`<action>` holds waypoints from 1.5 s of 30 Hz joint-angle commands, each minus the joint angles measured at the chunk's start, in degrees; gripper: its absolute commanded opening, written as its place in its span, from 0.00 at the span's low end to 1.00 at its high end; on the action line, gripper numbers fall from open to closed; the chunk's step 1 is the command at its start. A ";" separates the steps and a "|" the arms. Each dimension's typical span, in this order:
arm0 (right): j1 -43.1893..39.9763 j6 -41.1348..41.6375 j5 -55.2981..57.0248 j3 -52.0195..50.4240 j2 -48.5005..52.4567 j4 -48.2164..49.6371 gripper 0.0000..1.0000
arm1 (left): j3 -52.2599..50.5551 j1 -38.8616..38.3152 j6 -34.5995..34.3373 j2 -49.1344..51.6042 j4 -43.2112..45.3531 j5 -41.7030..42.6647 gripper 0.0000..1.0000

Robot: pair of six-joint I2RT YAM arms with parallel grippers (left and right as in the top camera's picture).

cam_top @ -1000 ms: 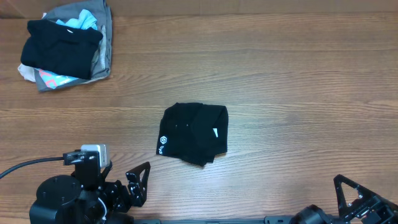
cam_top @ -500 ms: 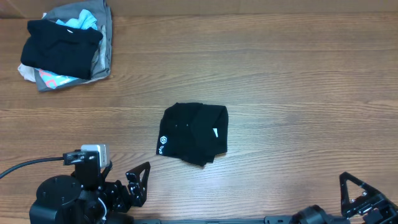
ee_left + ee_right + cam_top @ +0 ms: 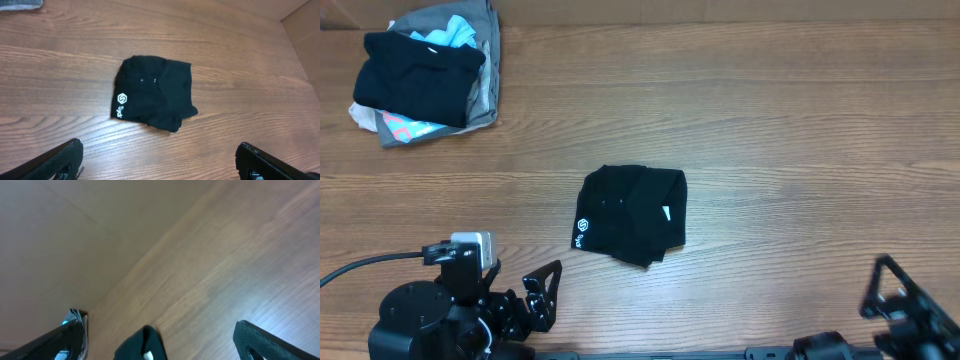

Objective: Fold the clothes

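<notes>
The clothes (image 3: 632, 214) are a black T-shirt lying folded into a small rectangle at the middle of the table, white hexagon logo at its left edge and a white tag at its right. The left wrist view shows the folded shirt (image 3: 155, 92) ahead of my left gripper (image 3: 157, 161), which is open and empty near the front edge. My left gripper (image 3: 542, 295) sits front left of the shirt. My right gripper (image 3: 905, 300) is open at the front right corner, far from the shirt. Only a corner of the shirt (image 3: 142, 347) shows in its wrist view, beyond the spread fingers.
A heap of mixed black, grey, light-blue and pink garments (image 3: 425, 70) lies at the back left corner of the wooden table (image 3: 800, 120). A cable runs from the left gripper's wrist camera off the left edge. A pale wall stands behind the table.
My right gripper has moved slightly away from the front edge and tilted. The left arm and the shirt have not moved.
</notes>
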 commanded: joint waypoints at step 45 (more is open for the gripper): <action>-7.48 -39.93 -18.75 -63.28 -16.52 70.40 1.00 | -0.07 -0.39 -0.37 -0.46 0.17 -0.63 1.00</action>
